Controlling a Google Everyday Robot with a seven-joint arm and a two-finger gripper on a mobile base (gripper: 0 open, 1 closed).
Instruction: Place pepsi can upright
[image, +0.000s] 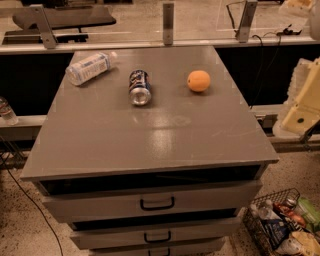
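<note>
The pepsi can (139, 87) lies on its side on the grey cabinet top (150, 135), near the back middle, with one silver end facing the camera. My gripper (302, 102), a cream-coloured part at the right edge of the view, hangs beside the cabinet. It is well to the right of the can and touches nothing on the top.
A clear plastic water bottle (90, 67) lies on its side at the back left. An orange fruit (199, 80) sits to the right of the can. Drawers with handles (157, 203) are below. A wire basket (280, 222) of items stands on the floor at lower right.
</note>
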